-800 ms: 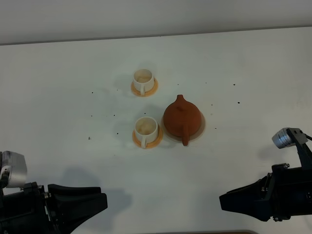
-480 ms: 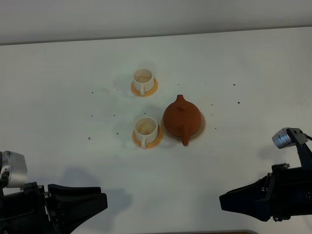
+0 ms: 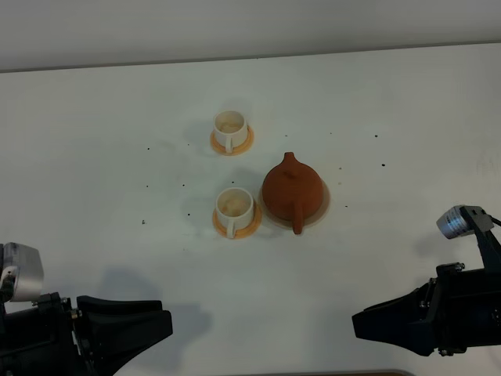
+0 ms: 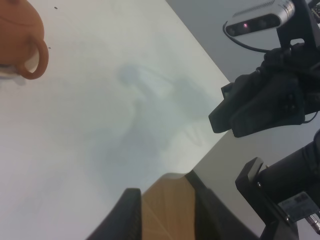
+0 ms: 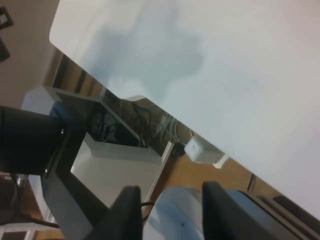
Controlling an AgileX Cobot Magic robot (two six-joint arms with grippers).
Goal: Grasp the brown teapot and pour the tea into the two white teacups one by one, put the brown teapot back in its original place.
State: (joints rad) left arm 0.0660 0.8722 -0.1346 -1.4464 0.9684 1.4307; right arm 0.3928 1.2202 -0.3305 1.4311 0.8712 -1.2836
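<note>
Nothing is changing: the squat reddish-brown clay teapot [image 3: 292,190] is still sitting ungrasped on its flat beige coaster [image 3: 323,202], the left gripper [image 4: 165,210] and right gripper [image 5: 167,210] idling part-open and empty.

- Teapot [image 3: 291,190]: reddish-brown, squat, upright with its lid on. I see it well ahead of both jaws, between left gripper [image 3: 166,324] and right gripper [image 3: 358,323], with its handle pointing back toward them.
- Coaster [image 3: 322,205]: beige disc under the teapot, only its rim showing.
- Near cup [image 3: 233,204]: white, upright on an orange saucer [image 3: 250,225], just beside the teapot on the left-jaw side.
- Far cup [image 3: 229,128]: the same kind, on its own saucer, farther from the jaws.
</note>
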